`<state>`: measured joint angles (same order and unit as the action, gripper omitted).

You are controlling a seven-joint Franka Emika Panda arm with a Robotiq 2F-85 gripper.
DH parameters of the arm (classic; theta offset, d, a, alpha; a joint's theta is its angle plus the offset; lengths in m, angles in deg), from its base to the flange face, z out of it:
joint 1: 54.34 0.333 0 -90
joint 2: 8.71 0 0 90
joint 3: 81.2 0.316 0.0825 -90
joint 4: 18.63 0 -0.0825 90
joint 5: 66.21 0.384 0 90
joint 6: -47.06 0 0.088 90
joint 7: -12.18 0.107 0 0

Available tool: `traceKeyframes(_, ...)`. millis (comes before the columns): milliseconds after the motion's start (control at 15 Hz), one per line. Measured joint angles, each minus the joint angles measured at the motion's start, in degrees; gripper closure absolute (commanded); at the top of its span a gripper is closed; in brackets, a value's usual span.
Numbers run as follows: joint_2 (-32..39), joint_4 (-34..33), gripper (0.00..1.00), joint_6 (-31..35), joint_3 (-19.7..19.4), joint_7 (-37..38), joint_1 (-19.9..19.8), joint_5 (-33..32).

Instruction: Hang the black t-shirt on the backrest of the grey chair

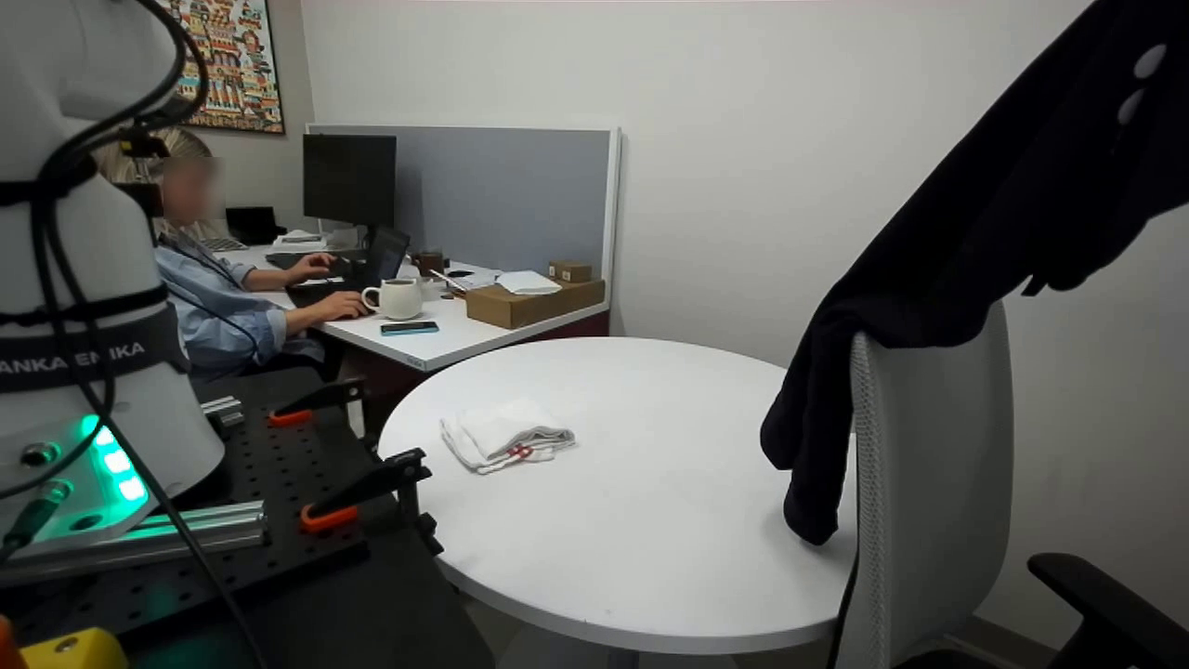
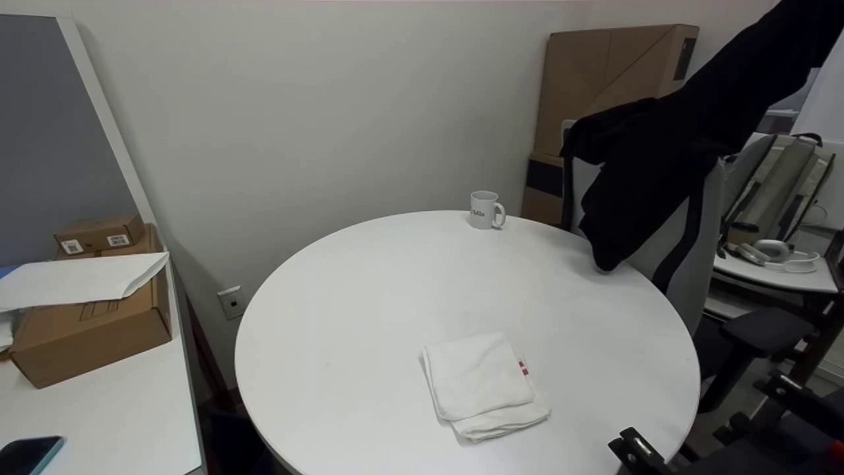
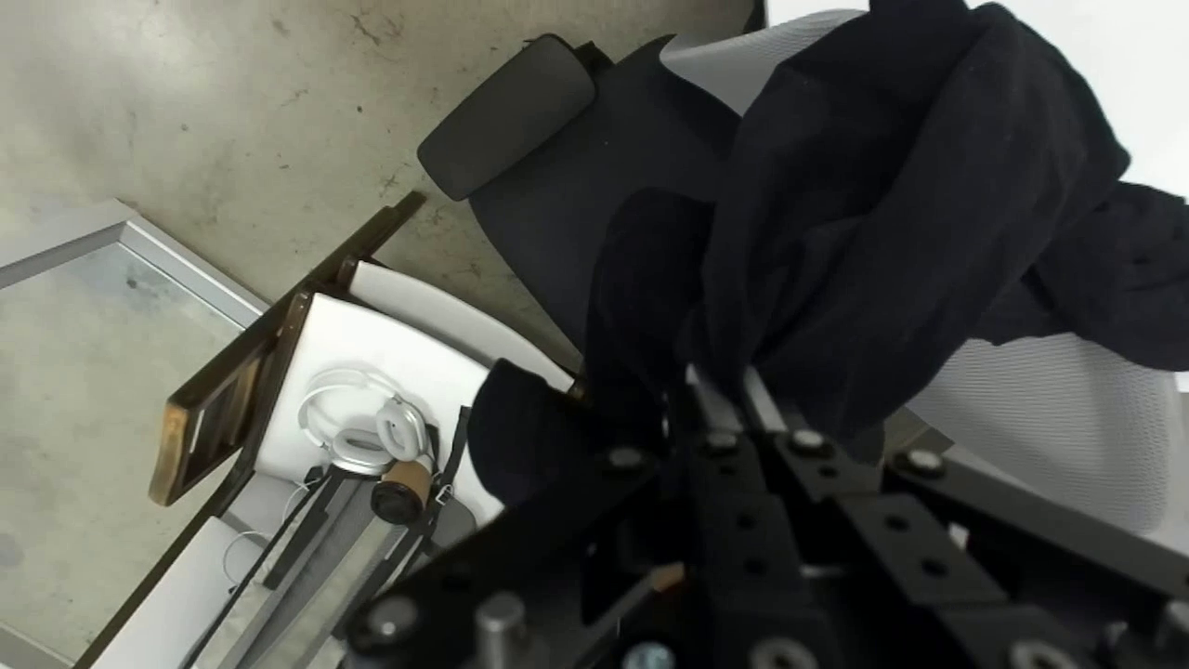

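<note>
The black t-shirt shows in both exterior views [image 1: 985, 204] [image 2: 692, 125] and in the wrist view [image 3: 864, 214]. It stretches from the upper right down over the top of the grey chair's backrest [image 1: 938, 455]. Its lower end hangs on the table side of the backrest, which also shows in an exterior view [image 2: 707, 244] and in the wrist view [image 3: 1059, 427]. My gripper [image 3: 726, 386] is shut on bunched cloth of the t-shirt, above and beside the backrest. The gripper is out of view in both exterior views, and the cloth hides part of the backrest's top edge.
A round white table [image 1: 650, 548] stands against the chair, with a folded white cloth [image 2: 478, 379] and a white mug [image 2: 484, 210] on it. A black armrest [image 3: 506, 116] juts from the chair. Cardboard boxes [image 2: 593, 86] stand behind it. A person [image 1: 214, 288] sits at a desk.
</note>
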<state>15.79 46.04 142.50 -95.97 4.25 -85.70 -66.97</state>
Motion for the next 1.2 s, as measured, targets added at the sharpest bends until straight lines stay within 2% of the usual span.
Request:
traceKeyframes(67,2.04,-1.99,0.72,-0.30,-0.28,-0.02,-0.24,-0.23)
traceKeyframes(133,4.14,-4.22,0.71,-0.67,-0.36,-0.02,-0.49,-0.62)
traceKeyframes(200,6.26,-6.60,0.65,-0.92,-0.40,0.00,-0.53,-1.24)
traceKeyframes(467,12.88,-15.18,0.35,-1.50,-0.39,0.02,0.52,-4.20)
traceKeyframes(800,15.72,-20.30,0.01,-1.55,0.46,-0.89,2.88,-5.61)
traceKeyframes(1000,15.13,-19.99,0.00,-0.76,2.95,-2.68,4.78,-5.13)
traceKeyframes(1200,12.89,-16.09,0.00,1.67,6.77,-3.25,7.79,-3.44)
